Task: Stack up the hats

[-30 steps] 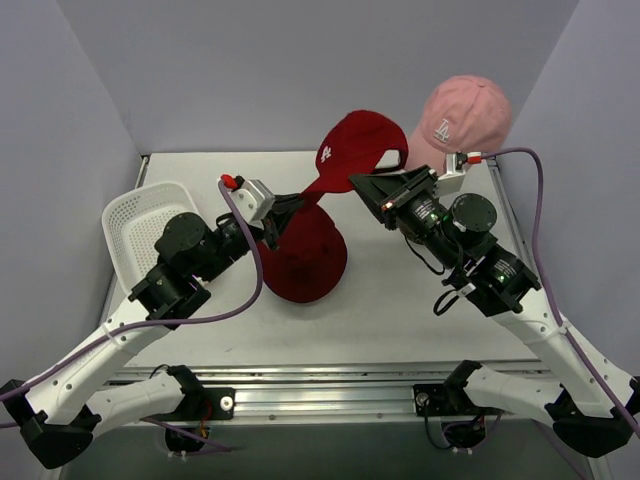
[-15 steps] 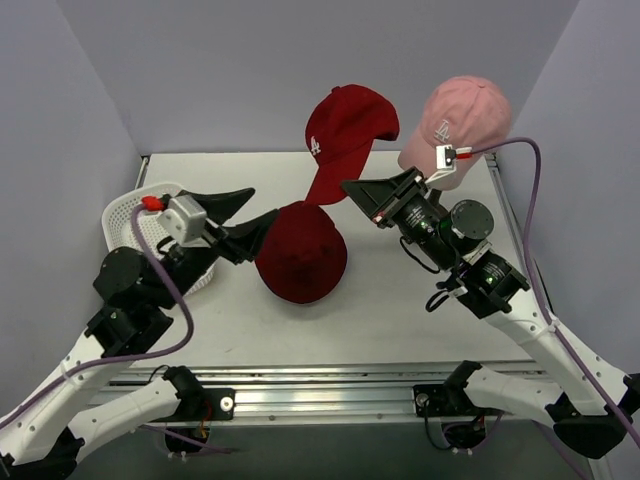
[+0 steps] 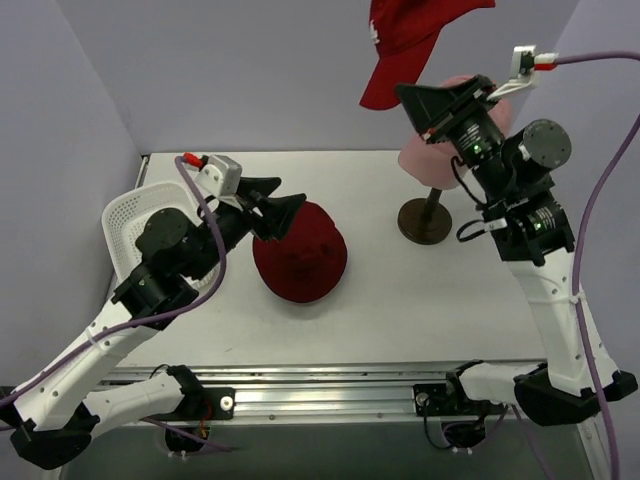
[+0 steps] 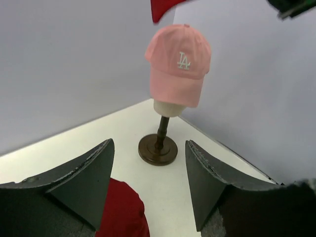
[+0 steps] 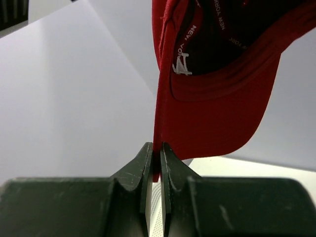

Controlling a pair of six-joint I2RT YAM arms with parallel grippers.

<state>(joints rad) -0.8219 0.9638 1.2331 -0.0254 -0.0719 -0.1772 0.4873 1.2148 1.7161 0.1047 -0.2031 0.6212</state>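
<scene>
With your right claw (image 5: 154,153) pinching the red cap (image 3: 410,40) and your left claw (image 3: 275,200) spread, you likely had to centre it above the pink cap (image 4: 177,64).

My white counter (image 3: 400,300) carries three things directly. The dark red bucket hat (image 3: 300,262) lies flat just below the tip of my left tool (image 3: 278,200). The white mesh basket (image 3: 132,215) sits behind that tool, at the counter's edge. The round dark base of a stand (image 3: 424,221) rests straight ahead of the tool, well apart, near the far corner.
</scene>
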